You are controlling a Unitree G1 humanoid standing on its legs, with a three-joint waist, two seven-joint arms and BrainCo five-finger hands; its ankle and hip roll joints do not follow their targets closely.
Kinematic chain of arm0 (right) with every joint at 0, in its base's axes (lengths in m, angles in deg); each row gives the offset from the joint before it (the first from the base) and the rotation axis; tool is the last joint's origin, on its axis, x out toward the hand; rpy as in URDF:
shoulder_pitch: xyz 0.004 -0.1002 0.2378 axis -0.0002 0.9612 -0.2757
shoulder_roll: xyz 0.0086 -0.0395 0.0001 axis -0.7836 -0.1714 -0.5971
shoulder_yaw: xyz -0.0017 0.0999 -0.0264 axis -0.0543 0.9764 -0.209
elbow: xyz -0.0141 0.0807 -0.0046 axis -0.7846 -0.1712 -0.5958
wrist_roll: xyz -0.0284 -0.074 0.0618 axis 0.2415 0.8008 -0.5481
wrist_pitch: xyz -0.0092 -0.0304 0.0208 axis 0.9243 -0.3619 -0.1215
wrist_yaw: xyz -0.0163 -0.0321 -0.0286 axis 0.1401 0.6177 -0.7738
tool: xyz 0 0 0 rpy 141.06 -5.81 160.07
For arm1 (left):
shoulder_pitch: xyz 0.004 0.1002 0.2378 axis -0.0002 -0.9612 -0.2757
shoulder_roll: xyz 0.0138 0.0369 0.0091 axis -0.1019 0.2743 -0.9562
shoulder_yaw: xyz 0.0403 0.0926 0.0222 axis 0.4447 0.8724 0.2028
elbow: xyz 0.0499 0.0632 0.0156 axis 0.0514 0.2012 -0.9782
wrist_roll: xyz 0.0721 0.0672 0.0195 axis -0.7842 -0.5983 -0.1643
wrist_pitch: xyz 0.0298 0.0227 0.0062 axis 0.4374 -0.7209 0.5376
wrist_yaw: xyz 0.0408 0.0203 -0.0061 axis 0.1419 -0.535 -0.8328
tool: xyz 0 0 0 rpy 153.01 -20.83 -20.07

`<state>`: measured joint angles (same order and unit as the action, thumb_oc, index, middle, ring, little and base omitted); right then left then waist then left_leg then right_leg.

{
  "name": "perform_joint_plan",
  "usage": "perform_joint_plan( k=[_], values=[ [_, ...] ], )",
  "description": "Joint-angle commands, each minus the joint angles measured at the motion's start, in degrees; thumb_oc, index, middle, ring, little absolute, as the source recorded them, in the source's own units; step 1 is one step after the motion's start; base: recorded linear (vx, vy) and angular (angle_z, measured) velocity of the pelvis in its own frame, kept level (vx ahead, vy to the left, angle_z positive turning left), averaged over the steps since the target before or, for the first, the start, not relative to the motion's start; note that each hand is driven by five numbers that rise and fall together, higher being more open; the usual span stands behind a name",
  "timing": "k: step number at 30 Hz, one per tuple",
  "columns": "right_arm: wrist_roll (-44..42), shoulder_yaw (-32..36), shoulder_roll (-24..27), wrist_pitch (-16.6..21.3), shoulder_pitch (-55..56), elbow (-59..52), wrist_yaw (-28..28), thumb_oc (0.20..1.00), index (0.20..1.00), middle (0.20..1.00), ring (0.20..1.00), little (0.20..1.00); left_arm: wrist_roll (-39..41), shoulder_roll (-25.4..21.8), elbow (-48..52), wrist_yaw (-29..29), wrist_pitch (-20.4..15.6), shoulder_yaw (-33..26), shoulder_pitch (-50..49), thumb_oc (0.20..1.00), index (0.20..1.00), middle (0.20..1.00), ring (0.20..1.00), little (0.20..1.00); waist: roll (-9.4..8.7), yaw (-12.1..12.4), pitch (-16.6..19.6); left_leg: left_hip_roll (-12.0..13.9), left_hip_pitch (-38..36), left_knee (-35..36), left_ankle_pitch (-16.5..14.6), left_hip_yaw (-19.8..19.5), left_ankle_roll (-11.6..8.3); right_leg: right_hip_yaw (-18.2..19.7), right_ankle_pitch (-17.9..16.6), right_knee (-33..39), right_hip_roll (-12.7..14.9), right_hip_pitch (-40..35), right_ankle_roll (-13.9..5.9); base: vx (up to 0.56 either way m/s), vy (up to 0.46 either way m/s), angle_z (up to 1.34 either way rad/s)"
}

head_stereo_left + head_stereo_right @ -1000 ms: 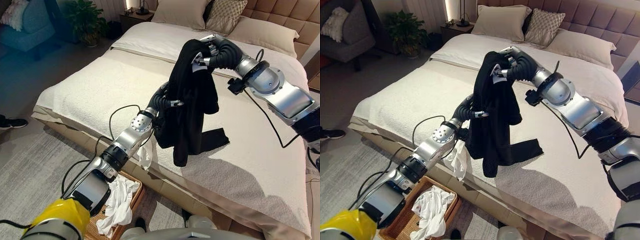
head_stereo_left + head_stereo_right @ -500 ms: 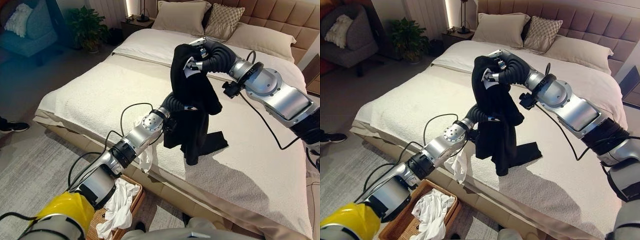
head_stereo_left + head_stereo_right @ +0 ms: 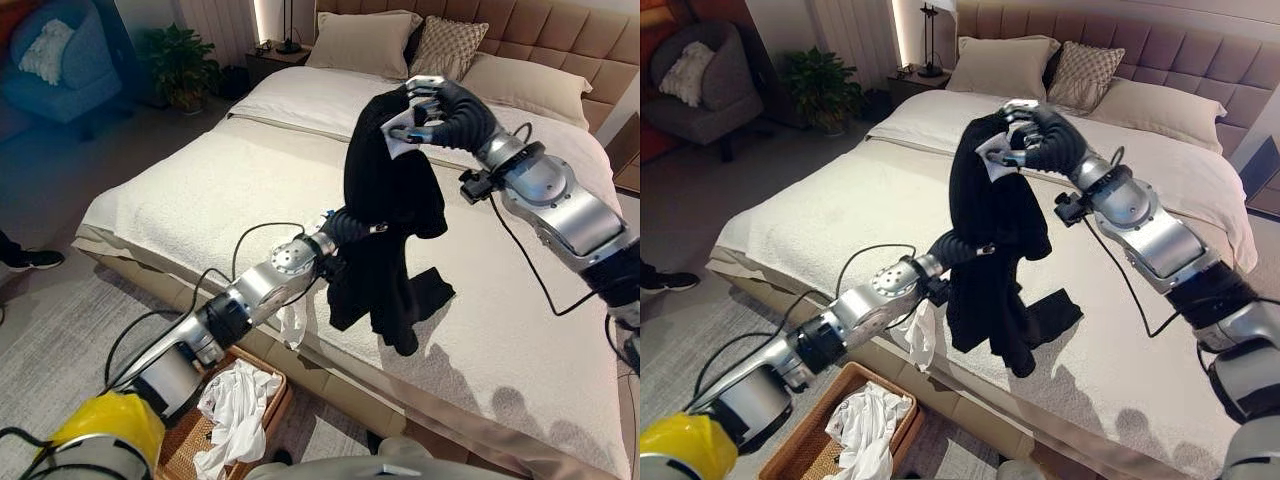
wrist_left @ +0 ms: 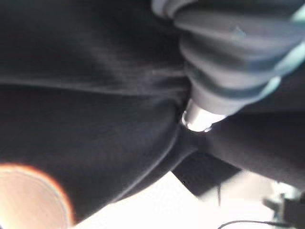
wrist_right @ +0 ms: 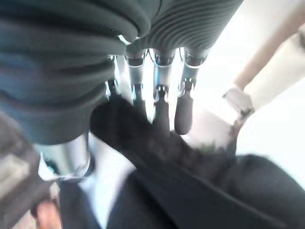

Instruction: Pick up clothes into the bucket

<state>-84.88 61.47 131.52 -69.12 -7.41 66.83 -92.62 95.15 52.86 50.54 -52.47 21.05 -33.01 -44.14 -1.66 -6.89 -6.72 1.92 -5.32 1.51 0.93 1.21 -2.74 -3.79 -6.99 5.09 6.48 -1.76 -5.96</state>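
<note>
One black garment [image 3: 385,215] pinched high by right hand [image 3: 1032,135] fingers [image 5: 183,112]; left hand's fingers buried below, closing on the cloth. Hem could snag on bed [image 3: 180,190].

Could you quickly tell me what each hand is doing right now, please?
Left hand: buried in the black garment, fingers closing on it.
Right hand: closed on the top of the black garment, holding it up above the bed.

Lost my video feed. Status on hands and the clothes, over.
Right hand pinching black garment at its top, lifted above bed. Left hand buried in the cloth, fingers closing on it. Wicker basket on floor below, white clothes inside. Garment's tail touching bed.
</note>
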Motion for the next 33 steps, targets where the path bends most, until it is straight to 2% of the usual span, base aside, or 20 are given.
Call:
perform_joint_plan(
  k=[1, 3, 4, 5, 7, 8, 11, 13, 14, 15, 16, 17, 18, 20, 21, 22, 25, 27, 29, 33],
  values=[
    [0.87, 6.22, 0.50, 3.09, 0.33, 0.18, -3.67, 1.000, 1.000, 1.000, 1.000, 1.000, 3.50, -2.23, 3.66, 1.28, -3.81, -6.26, 0.53, 0.200, 0.200, 0.200, 0.200, 0.200, -1.28, 1.67, 1.79, -0.96, 3.58, -3.90, -2.84, -2.04, -1.16, -2.44, 8.31, -8.05, 0.48, -0.52, -2.07, 0.00, 0.000, 0.00],
    [1.56, 12.29, -1.07, 3.27, 6.47, 1.11, -5.04, 1.000, 1.000, 1.000, 1.000, 1.000, 3.88, -7.04, 7.81, 1.90, -4.62, -10.84, -1.57, 0.200, 0.200, 0.200, 0.200, 0.200, -0.89, 2.28, 1.45, -1.09, 3.75, -4.02, -2.92, -2.32, -1.04, -2.77, 8.42, -8.16, 0.61, -0.55, -1.99, 0.00, 0.000, 0.02],
    [1.60, 12.46, -1.15, 3.23, 6.70, 0.98, -5.05, 1.000, 1.000, 1.000, 1.000, 1.000, 3.88, -7.15, 7.94, 1.94, -4.57, -10.77, -1.65, 0.200, 0.200, 0.200, 0.200, 0.200, -0.99, 2.29, 1.48, -1.09, 3.73, -4.04, -2.94, -2.33, -1.04, -2.78, 8.43, -8.15, 0.61, -0.59, -1.99, 0.01, -0.004, 0.05],
    [1.91, 16.43, -2.41, 3.17, 10.48, 1.50, -6.02, 1.000, 1.000, 1.000, 1.000, 1.000, 4.41, -10.62, 11.27, 2.05, -5.41, -14.03, -3.27, 0.200, 0.200, 0.200, 0.200, 0.200, -0.74, 2.65, 1.35, -1.19, 3.86, -4.19, -3.00, -2.59, -0.96, -2.98, 8.51, -8.15, 0.66, -0.63, -1.99, 0.01, -0.007, 0.06],
    [2.20, 18.37, -3.43, 3.27, 12.59, 1.76, -6.49, 1.000, 1.000, 1.000, 1.000, 1.000, 4.44, -12.00, 12.46, 2.42, -5.69, -15.37, -4.35, 0.200, 0.200, 0.200, 0.200, 0.200, -0.77, 2.86, 1.38, -1.26, 3.92, -4.26, -3.06, -2.69, -0.92, -3.07, 8.58, -8.13, 0.67, -0.67, -1.97, 0.01, -0.004, 0.06],
    [3.09, 22.27, -6.12, 3.41, 16.56, 3.47, -7.60, 1.000, 1.000, 1.000, 1.000, 1.000, 4.39, -14.93, 14.33, 2.12, -6.24, -19.28, -6.40, 0.200, 0.200, 0.200, 0.200, 0.200, -0.36, 3.17, 1.24, -1.34, 4.07, -4.32, -3.14, -2.91, -0.83, -3.20, 8.70, -8.02, 0.72, -0.64, -1.95, 0.01, 0.002, 0.06],
    [4.21, 24.87, -8.65, 3.38, 19.95, 4.88, -8.27, 1.000, 1.000, 1.000, 1.000, 1.000, 3.90, -16.72, 15.92, 2.42, -7.06, -23.26, -8.70, 0.200, 0.200, 0.200, 0.200, 0.200, -0.26, 3.39, 1.14, -1.49, 4.24, -4.47, -3.25, -3.13, -0.77, -3.22, 8.86, -8.06, 0.73, -0.62, -1.89, 0.01, -0.003, 0.12],
    [8.35, 28.61, -12.88, 2.48, 26.64, 7.44, -9.15, 1.000, 1.000, 1.000, 1.000, 1.000, 3.39, -17.91, 19.71, 3.01, -8.48, -30.38, -13.87, 0.200, 0.200, 0.200, 0.200, 0.200, 0.16, 3.86, 0.55, -1.76, 4.69, -4.75, -3.34, -3.53, -0.60, -3.33, 9.05, -8.30, 0.86, -0.35, -1.76, 0.00, 0.010, 0.09],
    [8.42, 28.59, -12.96, 2.42, 26.79, 7.30, -9.17, 1.000, 1.000, 1.000, 1.000, 1.000, 3.37, -17.96, 19.88, 3.04, -8.42, -30.48, -14.12, 0.200, 0.200, 0.200, 0.200, 0.200, 0.15, 3.80, 0.64, -1.77, 4.70, -4.76, -3.36, -3.54, -0.60, -3.34, 9.06, -8.31, 0.86, -0.35, -1.76, 0.01, 0.011, 0.06],
    [9.18, 30.49, -16.70, 2.34, 30.76, 10.23, -9.53, 1.000, 1.000, 1.000, 1.000, 1.000, 2.39, -18.61, 23.02, 3.69, -9.62, -35.14, -16.84, 0.200, 0.200, 0.200, 0.200, 0.200, 0.34, 4.09, 0.35, -1.90, 4.91, -4.78, -3.38, -3.75, -0.51, -3.45, 9.10, -8.39, 0.92, -0.23, -1.69, 0.02, 0.003, 0.04],
    [9.22, 30.39, -16.77, 2.35, 30.84, 10.18, -9.53, 1.000, 1.000, 1.000, 1.000, 1.000, 2.36, -18.68, 23.26, 3.74, -9.54, -35.32, -17.18, 0.200, 0.200, 0.200, 0.200, 0.200, 0.30, 4.00, 0.44, -1.90, 4.90, -4.80, -3.41, -3.74, -0.51, -3.45, 9.13, -8.41, 0.92, -0.24, -1.69, 0.02, 0.012, 0.06],
    [13.69, 31.39, -19.15, 1.11, 35.52, 12.70, -9.60, 1.000, 1.000, 1.000, 1.000, 1.000, 1.58, -20.26, 26.59, 4.39, -10.85, -40.44, -19.65, 0.200, 0.200, 0.200, 0.200, 0.200, 0.53, 4.27, 0.17, -2.01, 5.01, -4.72, -3.38, -3.93, -0.47, -3.56, 9.18, -8.38, 0.96, -0.20, -1.63, 0.01, 0.008, 0.06],
    [13.78, 31.32, -19.25, 1.06, 35.64, 12.57, -9.63, 1.000, 1.000, 1.000, 1.000, 1.000, 1.56, -20.31, 26.81, 4.44, -10.77, -40.60, -19.97, 0.200, 0.200, 0.200, 0.200, 0.200, 0.50, 4.18, 0.26, -2.01, 5.01, -4.73, -3.40, -3.94, -0.47, -3.57, 9.21, -8.39, 0.96, -0.21, -1.63, 0.01, 0.008, 0.10],
    [14.80, 31.30, -22.39, 0.53, 39.47, 16.52, -8.74, 1.000, 1.000, 1.000, 1.000, 1.000, 0.97, -20.93, 29.27, 5.47, -12.54, -45.26, -22.17, 0.200, 0.200, 0.200, 0.200, 0.200, 0.59, 4.34, 0.03, -2.10, 5.30, -4.79, -3.39, -4.14, -0.43, -3.67, 9.31, -8.53, 0.98, 0.01, -1.57, 0.01, 0.000, 0.12],
    [16.48, 30.30, -24.75, -0.63, 42.28, 22.90, -8.14, 1.000, 1.000, 1.000, 1.000, 1.000, -0.13, -21.68, 30.61, 6.91, -14.33, -49.25, -22.83, 0.200, 0.200, 0.200, 0.200, 0.200, 0.67, 4.63, -0.19, -2.23, 5.49, -4.87, -3.42, -4.40, -0.46, -3.79, 9.37, -8.65, 0.98, 0.15, -1.53, 0.01, 0.000, 0.08],
    [16.50, 30.14, -24.80, -0.52, 42.17, 23.07, -8.14, 1.000, 1.000, 1.000, 1.000, 1.000, -0.15, -21.74, 30.74, 6.95, -14.31, -49.43, -23.06, 0.200, 0.200, 0.200, 0.200, 0.200, 0.62, 4.51, -0.16, -2.23, 5.49, -4.89, -3.45, -4.40, -0.47, -3.79, 9.41, -8.68, 0.98, 0.15, -1.53, 0.01, -0.003, 0.05],
    [20.32, 28.02, -27.84, -2.41, 46.38, 32.07, -6.00, 1.000, 1.000, 1.000, 1.000, 1.000, -1.47, -22.22, 33.11, 8.41, -16.86, -55.68, -24.74, 0.200, 0.200, 0.200, 0.200, 0.200, 0.59, 4.88, -0.35, -2.17, 5.74, -4.86, -3.47, -4.87, -0.60, -4.16, 9.52, -8.64, 1.02, 0.28, -1.53, 0.02, -0.008, 0.06],
    [21.06, 27.54, -28.22, -2.44, 46.98, 33.73, -5.64, 1.000, 1.000, 1.000, 1.000, 1.000, -1.93, -22.48, 33.57, 8.68, -17.31, -57.15, -25.45, 0.200, 0.200, 0.200, 0.200, 0.200, 0.58, 4.81, -0.31, -2.17, 5.72, -4.81, -3.47, -4.92, -0.65, -4.21, 9.56, -8.59, 1.00, 0.23, -1.54, 0.01, -0.003, 0.03],
    [22.79, 26.51, -30.27, -2.96, 48.83, 41.30, -5.13, 1.000, 1.000, 1.000, 1.000, 1.000, -4.48, -23.55, 34.37, 9.74, -18.27, -60.18, -26.81, 0.200, 0.200, 0.200, 0.200, 0.200, 0.64, 5.02, -0.40, -2.05, 5.75, -4.67, -3.39, -5.14, -0.82, -4.44, 9.65, -8.62, 0.96, 0.25, -1.58, 0.00, 0.000, 0.00],
    [23.99, 24.32, -32.61, -3.30, 50.08, 49.09, -3.56, 1.000, 1.000, 1.000, 1.000, 1.000, -6.05, -23.25, 33.97, 10.85, -19.09, -62.14, -28.12, 0.200, 0.200, 0.200, 0.200, 0.200, 0.53, 4.94, -0.29, -2.01, 5.49, -4.51, -3.45, -5.11, -0.97, -4.54, 9.79, -8.57, 0.86, 0.04, -1.60, 0.01, 0.004, 0.04]
  ],
)
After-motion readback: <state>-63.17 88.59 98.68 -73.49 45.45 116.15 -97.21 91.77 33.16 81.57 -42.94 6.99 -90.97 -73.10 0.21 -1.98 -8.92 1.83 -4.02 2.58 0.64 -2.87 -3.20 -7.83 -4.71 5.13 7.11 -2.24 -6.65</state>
